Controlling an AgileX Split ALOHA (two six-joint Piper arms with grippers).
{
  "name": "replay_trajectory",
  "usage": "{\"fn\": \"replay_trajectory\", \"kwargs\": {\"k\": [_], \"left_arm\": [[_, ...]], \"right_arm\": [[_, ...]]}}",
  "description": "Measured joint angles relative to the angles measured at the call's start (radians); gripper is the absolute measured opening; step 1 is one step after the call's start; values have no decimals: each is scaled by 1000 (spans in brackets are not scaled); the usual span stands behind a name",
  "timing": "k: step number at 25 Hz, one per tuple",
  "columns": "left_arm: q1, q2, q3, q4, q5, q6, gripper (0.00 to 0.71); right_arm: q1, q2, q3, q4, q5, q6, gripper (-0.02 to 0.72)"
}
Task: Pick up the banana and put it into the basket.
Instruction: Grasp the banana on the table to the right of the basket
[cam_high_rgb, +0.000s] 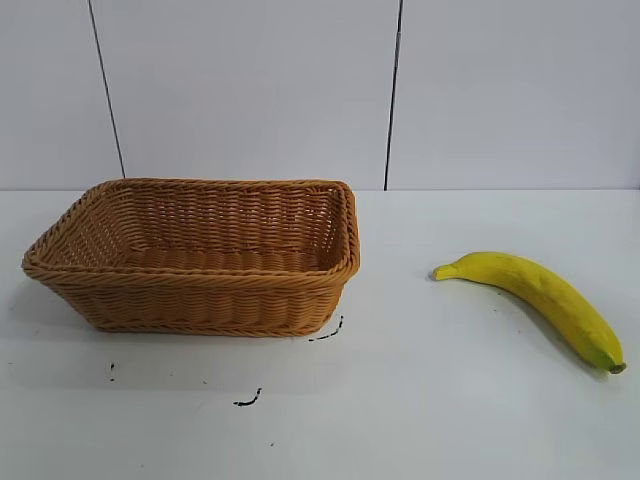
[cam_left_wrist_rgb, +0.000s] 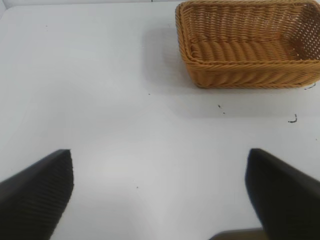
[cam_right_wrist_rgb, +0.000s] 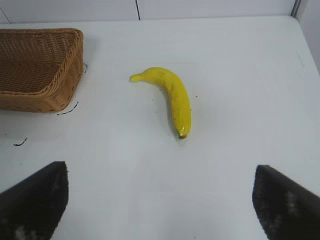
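Observation:
The yellow banana (cam_high_rgb: 545, 298) lies flat on the white table at the right; it also shows in the right wrist view (cam_right_wrist_rgb: 172, 97). The tan wicker basket (cam_high_rgb: 200, 300) stands at the left with nothing inside; it also shows in the left wrist view (cam_left_wrist_rgb: 250, 75) and the right wrist view (cam_right_wrist_rgb: 55, 95). Neither gripper shows in the exterior view. My right gripper (cam_right_wrist_rgb: 160, 172) is open and empty, some way short of the banana. My left gripper (cam_left_wrist_rgb: 160, 157) is open and empty, well short of the basket.
Small black marks (cam_high_rgb: 248, 400) dot the white table (cam_high_rgb: 400, 420) in front of the basket. A pale panelled wall (cam_high_rgb: 300, 90) stands behind the table. Bare table lies between basket and banana.

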Motion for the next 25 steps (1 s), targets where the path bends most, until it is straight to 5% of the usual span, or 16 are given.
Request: {"fn": "replay_trajectory", "kwargs": {"k": [12, 19, 25], "left_arm": [[0, 0, 0, 0, 0, 0, 693], [0, 0, 0, 0, 0, 0, 693], [0, 0, 0, 0, 0, 0, 693]], "right_arm": [[0, 765, -336, -6, 83, -18, 690], [0, 1106, -591, -7, 172, -121, 690], [30, 1310, -774, -15, 170, -266, 690]]}}
